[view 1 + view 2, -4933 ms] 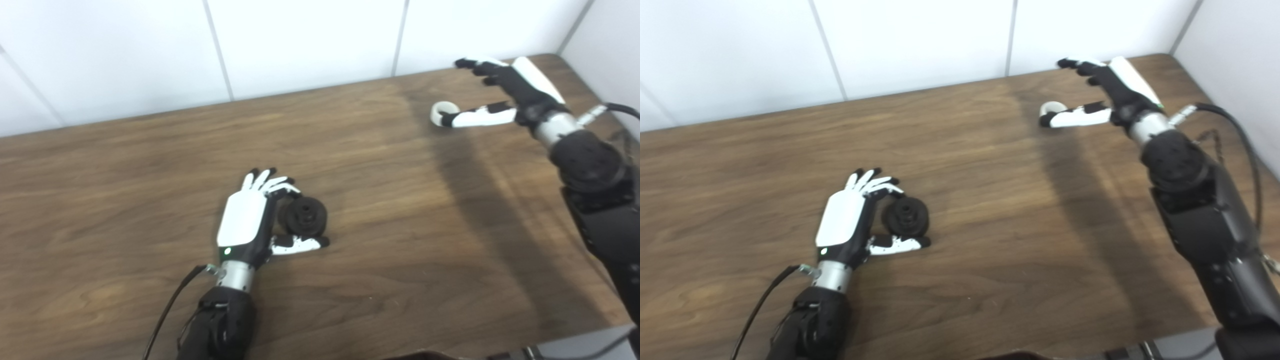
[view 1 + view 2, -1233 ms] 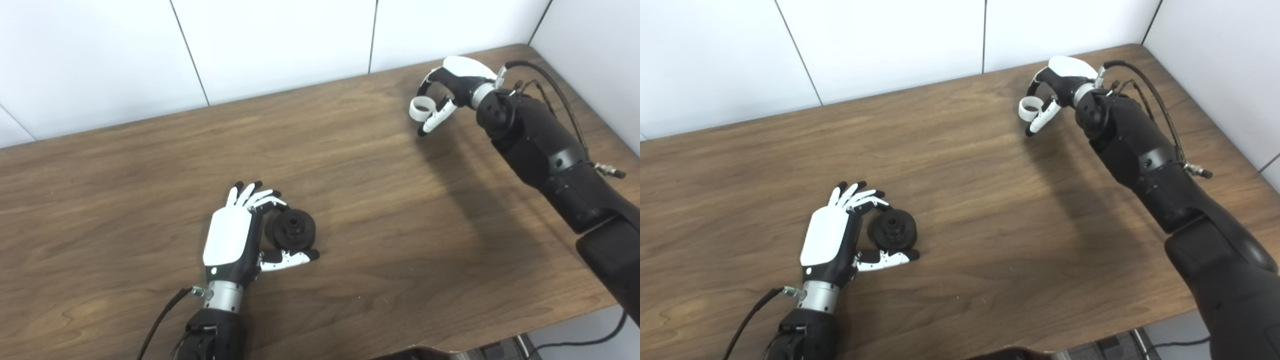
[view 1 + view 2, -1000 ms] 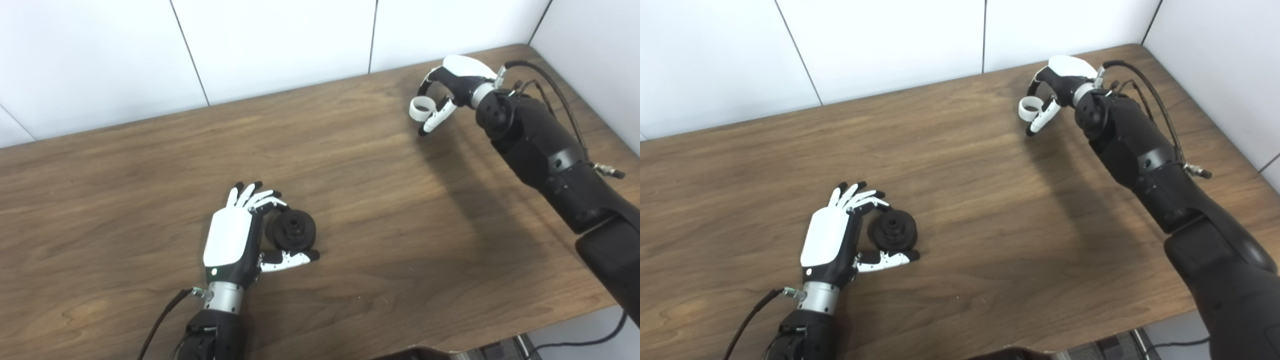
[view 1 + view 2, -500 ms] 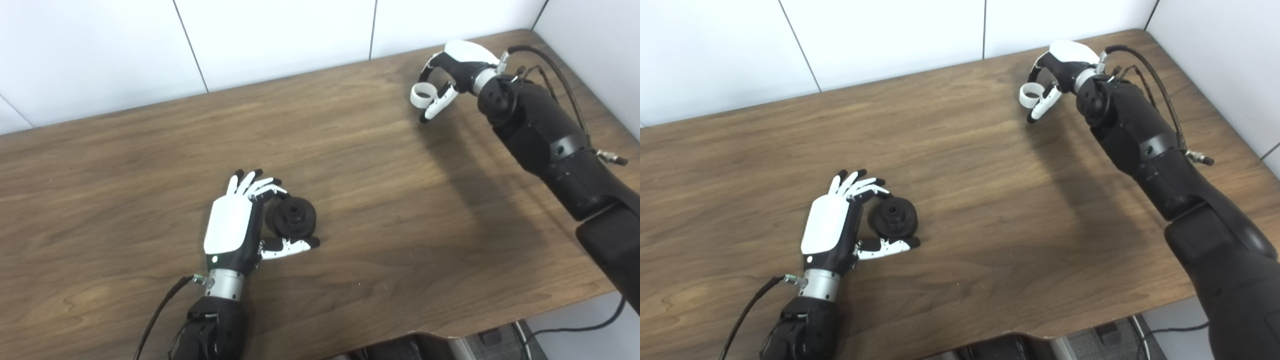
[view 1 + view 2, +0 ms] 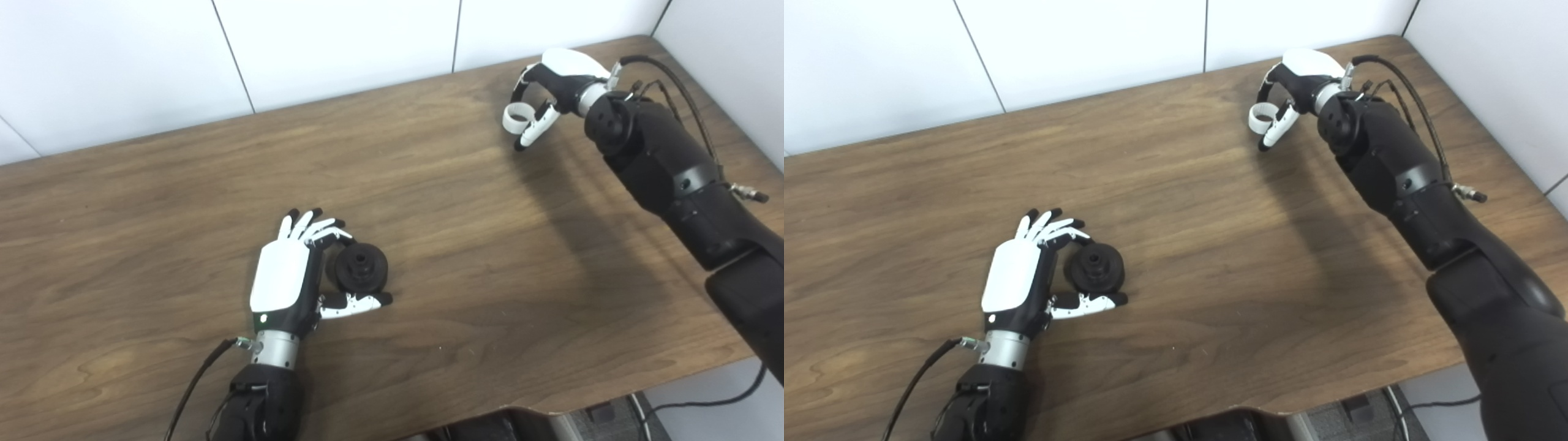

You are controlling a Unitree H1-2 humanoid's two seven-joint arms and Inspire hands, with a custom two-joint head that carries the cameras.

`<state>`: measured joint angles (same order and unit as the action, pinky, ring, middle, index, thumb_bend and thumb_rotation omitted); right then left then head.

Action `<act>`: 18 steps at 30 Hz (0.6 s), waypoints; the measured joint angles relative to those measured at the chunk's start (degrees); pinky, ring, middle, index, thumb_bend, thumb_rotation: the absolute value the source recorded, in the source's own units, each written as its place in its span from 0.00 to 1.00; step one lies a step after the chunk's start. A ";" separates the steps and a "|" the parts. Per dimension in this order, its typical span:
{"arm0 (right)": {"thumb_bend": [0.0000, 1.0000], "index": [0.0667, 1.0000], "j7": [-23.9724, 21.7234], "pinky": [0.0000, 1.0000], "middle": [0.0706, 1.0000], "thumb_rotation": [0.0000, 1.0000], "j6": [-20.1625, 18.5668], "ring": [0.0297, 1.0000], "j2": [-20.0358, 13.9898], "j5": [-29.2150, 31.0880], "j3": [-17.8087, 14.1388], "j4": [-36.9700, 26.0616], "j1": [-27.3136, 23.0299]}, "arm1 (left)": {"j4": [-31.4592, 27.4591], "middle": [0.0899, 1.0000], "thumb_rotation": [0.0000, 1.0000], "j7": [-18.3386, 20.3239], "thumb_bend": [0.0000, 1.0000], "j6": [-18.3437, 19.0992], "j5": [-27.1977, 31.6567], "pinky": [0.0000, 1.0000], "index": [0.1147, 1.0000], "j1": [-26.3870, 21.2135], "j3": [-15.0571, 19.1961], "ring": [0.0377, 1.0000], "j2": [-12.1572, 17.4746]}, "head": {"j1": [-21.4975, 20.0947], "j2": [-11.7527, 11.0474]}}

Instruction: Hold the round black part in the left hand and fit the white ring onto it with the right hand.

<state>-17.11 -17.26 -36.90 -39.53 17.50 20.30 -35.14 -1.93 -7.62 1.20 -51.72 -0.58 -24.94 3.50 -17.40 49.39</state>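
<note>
The round black part (image 5: 361,267) lies flat on the wooden table (image 5: 453,220), its hub facing up. My left hand (image 5: 283,278) rests beside it on the left and is shut on it: the fingers (image 5: 324,234) curl onto its upper edge and the thumb (image 5: 355,301) lies along its lower edge. At the back right, my right hand (image 5: 560,73) hangs above the table, open around the white ring (image 5: 516,117), which stands between fingers and thumb with its opening showing. The two hands are far apart.
White wall panels (image 5: 343,49) run along the table's far edge, and a side wall (image 5: 723,55) closes the right. The table's front edge (image 5: 551,404) shows at the bottom. A cable (image 5: 196,386) trails from my left wrist; cables (image 5: 680,86) loop over my right forearm.
Since about five seconds ago my right hand has moved around the ring, which still rests on the table. In the last second the camera shifted; both hands stayed almost still.
</note>
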 measured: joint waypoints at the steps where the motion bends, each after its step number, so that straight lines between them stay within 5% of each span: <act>1: 0.55 0.47 0.19 0.98 0.88 0.15 0.14 0.94 0.00 0.00 -0.02 0.00 0.00 | 0.00 0.77 0.06 0.00 0.52 -0.01 0.00 1.00 0.42 0.00 -0.01 0.91 0.00 | 0.09 0.00; 18: 0.52 0.45 1.33 0.97 0.86 0.13 2.72 0.95 -0.10 -0.32 -0.03 0.28 0.01 | -0.01 0.77 0.05 -0.01 0.52 0.01 0.05 1.00 0.42 0.04 0.00 0.92 -0.12 | 0.79 0.18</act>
<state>-15.78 -14.54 -37.00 -39.85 17.48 20.58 -35.13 -1.95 -7.62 1.21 -51.68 -0.54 -24.94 3.38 -16.61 49.57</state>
